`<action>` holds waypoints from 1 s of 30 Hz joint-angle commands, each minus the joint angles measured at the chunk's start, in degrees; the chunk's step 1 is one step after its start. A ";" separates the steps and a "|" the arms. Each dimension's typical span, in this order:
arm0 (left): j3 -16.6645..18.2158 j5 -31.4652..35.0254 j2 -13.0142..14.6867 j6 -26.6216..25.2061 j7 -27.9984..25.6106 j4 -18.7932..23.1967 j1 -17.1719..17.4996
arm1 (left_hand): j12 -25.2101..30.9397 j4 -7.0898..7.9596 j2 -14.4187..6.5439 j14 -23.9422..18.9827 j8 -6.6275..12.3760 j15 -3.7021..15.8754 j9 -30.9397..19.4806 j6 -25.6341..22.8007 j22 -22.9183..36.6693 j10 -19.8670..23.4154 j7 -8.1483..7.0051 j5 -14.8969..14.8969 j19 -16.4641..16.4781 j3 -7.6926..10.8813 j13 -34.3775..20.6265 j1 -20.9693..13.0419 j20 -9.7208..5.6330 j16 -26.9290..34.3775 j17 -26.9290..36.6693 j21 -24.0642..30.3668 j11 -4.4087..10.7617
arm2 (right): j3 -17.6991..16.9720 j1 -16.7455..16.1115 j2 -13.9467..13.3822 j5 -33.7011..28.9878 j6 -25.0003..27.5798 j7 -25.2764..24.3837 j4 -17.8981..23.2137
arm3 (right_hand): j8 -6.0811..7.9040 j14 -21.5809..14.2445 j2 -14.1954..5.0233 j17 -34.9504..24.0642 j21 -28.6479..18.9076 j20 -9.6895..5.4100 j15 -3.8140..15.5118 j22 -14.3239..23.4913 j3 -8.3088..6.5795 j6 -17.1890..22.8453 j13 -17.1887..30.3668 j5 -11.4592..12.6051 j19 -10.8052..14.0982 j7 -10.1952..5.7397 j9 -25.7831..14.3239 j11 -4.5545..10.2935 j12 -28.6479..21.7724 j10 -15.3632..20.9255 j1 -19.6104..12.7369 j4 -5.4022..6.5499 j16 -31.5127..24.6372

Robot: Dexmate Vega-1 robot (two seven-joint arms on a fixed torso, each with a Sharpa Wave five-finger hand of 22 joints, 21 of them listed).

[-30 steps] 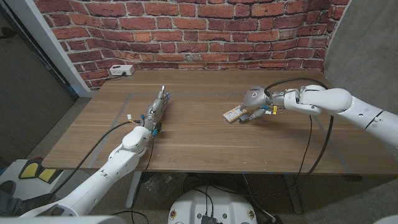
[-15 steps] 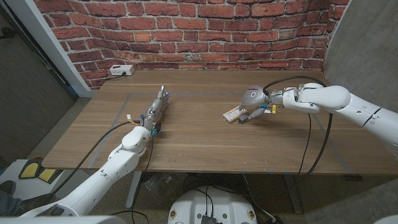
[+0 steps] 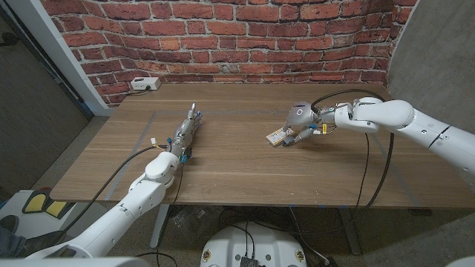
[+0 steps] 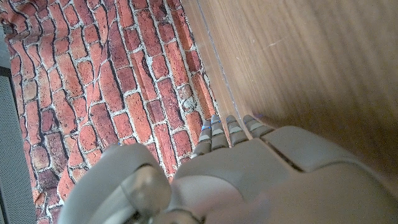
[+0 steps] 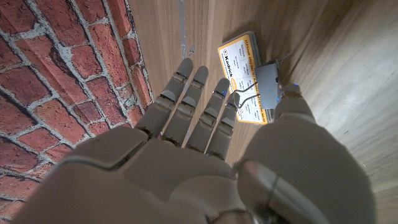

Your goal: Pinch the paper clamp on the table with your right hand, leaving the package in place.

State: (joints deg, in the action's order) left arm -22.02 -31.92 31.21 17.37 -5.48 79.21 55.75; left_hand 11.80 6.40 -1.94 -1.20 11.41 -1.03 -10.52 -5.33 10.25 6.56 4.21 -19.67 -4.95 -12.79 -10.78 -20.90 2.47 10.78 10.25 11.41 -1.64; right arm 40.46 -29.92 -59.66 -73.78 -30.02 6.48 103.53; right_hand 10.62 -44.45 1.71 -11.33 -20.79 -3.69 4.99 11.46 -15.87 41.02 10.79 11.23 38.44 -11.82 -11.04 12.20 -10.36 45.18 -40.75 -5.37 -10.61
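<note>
Paper clamp (image 5: pixel 268 86): grey, with wire loops, clipped onto the near edge of a yellow-and-white package (image 5: pixel 241 78) lying flat on the desk (image 3: pixel 237 159), right of centre and well off the edges. Same package visible from the head camera (image 3: pixel 277 136), just beside the right hand (image 3: pixel 300 127).

Right hand over it in the wrist picture (image 5: pixel 205 149): fingers (image 5: pixel 186 99) held straight and close together above the package, thumb (image 5: pixel 292 109) down beside the clamp's grey body. Holding nothing yet; fairly narrow, not closed. Whether the thumb touches the clamp, impossible to tell.

To do the step well, probably: lower until one fingertip meets one wire loop and the thumb the opposite one, then squeeze the loops toward each other. Keep the pressure inward, not sideways or upward, so that the package does not slide or lift with the clamp. Avoid dragging fingertips across the card face. Risk of a pad slipping off the thin wire, so a slow, square approach seems wise.

Left hand (image 3: pixel 185 133) well apart on the desk's other side, fingers stretched out together toward the wall, holding nothing.

Counted: one clamp, one package, two hands, one desk. Also one white box (image 3: pixel 145 84) at the far left corner, against one brick wall (image 3: pixel 223 37).
</note>
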 commanded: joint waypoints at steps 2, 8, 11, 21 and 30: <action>0.06 -0.33 -0.25 0.32 0.26 -0.78 0.01 | -0.09 -0.12 -0.33 0.39 -0.04 -0.29 -0.23 -0.14 0.26 -0.25 -0.34 0.33 -0.39 -0.48 -0.19 -0.08 -0.10 0.02 0.25 0.22 -0.02 | 0.79 1.12 0.26 -0.60 -0.74 1.58 -0.26 | 0.42 0.42 0.18 -0.22 0.23 -0.76 4.13 0.06 0.44 -0.25 0.13 0.32 -0.34 -0.97 -0.36 0.00 0.01 -1.40 0.66 0.02 -0.13; -0.12 -0.54 -0.50 0.39 0.95 -1.59 -0.57 | -0.09 -0.12 -0.37 0.41 -0.03 -0.28 -0.23 -0.17 0.26 -0.25 -0.30 0.34 -0.41 -0.55 -0.19 -0.11 -0.09 0.01 0.25 0.22 -0.09 | 0.66 0.98 -0.14 -0.74 -0.33 3.45 0.60 | 0.28 1.98 0.89 -0.23 0.60 0.01 3.63 0.02 1.18 -1.92 0.15 0.40 -1.18 -0.94 -0.40 -0.17 0.16 -4.29 1.68 0.15 0.18; -0.23 -0.57 -0.68 0.60 1.25 -2.06 -0.80 | -0.09 -0.12 -0.39 0.43 -0.04 -0.29 -0.23 -0.14 0.26 -0.27 -0.33 0.34 -0.42 -0.60 -0.19 -0.12 -0.09 0.00 0.25 0.22 -0.06 | 0.21 0.33 -0.63 -0.52 0.30 5.28 2.31 | -0.01 2.36 1.12 -0.28 0.75 0.29 3.48 0.02 1.55 -3.44 0.18 0.45 -1.49 -0.85 -0.41 -0.23 0.20 -5.81 2.34 0.34 0.10; -0.30 -0.89 -0.99 0.91 1.59 -2.70 -0.81 | -0.13 -0.11 -0.45 0.44 -0.04 -0.26 -0.23 -0.13 0.26 -0.39 -0.29 0.35 -0.43 -0.71 -0.19 -0.16 -0.09 0.00 0.25 0.23 0.10 | -1.21 -0.57 -1.29 -0.54 0.92 6.65 4.36 | -0.49 3.69 1.75 -0.28 1.23 1.24 2.96 0.02 2.40 -7.64 0.26 0.64 -2.53 -0.74 -0.46 -1.18 -0.06 -8.62 3.82 0.68 0.12; -0.23 -0.99 -0.72 0.81 1.59 -2.33 -0.40 | -0.12 -0.11 -0.50 0.49 -0.02 -0.31 -0.23 -0.17 0.26 -0.36 -0.35 0.35 -0.43 -0.81 -0.19 -0.20 -0.10 -0.02 0.25 0.24 0.03 | -1.98 -0.84 -1.39 -1.15 1.65 5.43 4.28 | -0.47 3.68 1.76 -0.29 1.28 1.36 3.15 0.03 2.55 -8.56 0.28 0.72 -2.60 -0.80 -0.48 -1.34 -0.24 -8.92 4.17 0.80 0.00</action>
State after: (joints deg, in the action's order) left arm -22.20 -32.71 30.43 18.14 -4.12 76.94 55.05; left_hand 11.80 6.32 -2.28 -0.98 11.41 -1.24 -10.52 -5.33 10.25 6.55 4.21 -19.67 -4.94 -13.18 -10.78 -21.23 2.45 10.78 10.25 11.41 -1.64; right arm 39.37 -30.39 -60.77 -74.31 -29.05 12.29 107.30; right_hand 10.32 -41.04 3.29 -11.32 -19.68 -2.36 4.08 11.47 -13.35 32.59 10.79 11.48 36.27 -12.58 -11.44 10.94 -10.32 36.36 -36.94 -4.73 -10.61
